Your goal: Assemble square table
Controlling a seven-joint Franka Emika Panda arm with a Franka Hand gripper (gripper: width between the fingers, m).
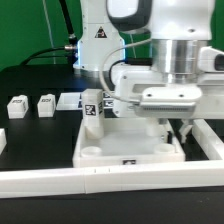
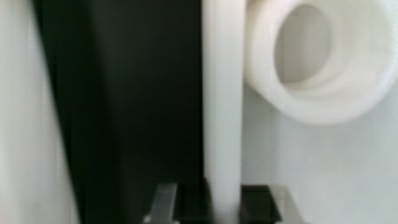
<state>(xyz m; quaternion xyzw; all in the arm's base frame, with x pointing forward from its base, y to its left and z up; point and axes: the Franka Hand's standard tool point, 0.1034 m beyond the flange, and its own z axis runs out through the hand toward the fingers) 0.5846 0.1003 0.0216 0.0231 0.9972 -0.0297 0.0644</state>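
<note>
Table top (image 1: 130,148): white square lying flat on the black surface (image 1: 30,135), its near edge against the long white rail (image 1: 100,182)
Claw (image 1: 180,132): lowered over the table top's side toward the exterior view's right, closed on that side's raised edge
Exterior view only: the whole table top with a round socket (image 1: 92,152) at its near corner on the exterior view's left, and a black-and-white tag on the near edge
Upright leg (image 1: 92,110): stands at the table top's far corner on the exterior view's left; whether it sits in a socket cannot be told
Loose legs: two small tagged posts (image 1: 18,107) (image 1: 46,104) stand on the surface, apart from the table top, toward the exterior view's left
Wrist view only: the claw (image 2: 214,205) seen from close by, one fingertip (image 2: 169,205) on the outer face of the thin white edge and the other on the inner face, no gap showing
Wrist view, socket (image 2: 329,60): large round rim just beside the gripped edge, on the table top (image 2: 329,165)
Wrist view, surface (image 2: 116,100): a dark strip beyond the edge
Grip: in the exterior view the fingers show below the arm (image 1: 180,50) at the gripped spot, and the grip shows from the wrist too
</note>
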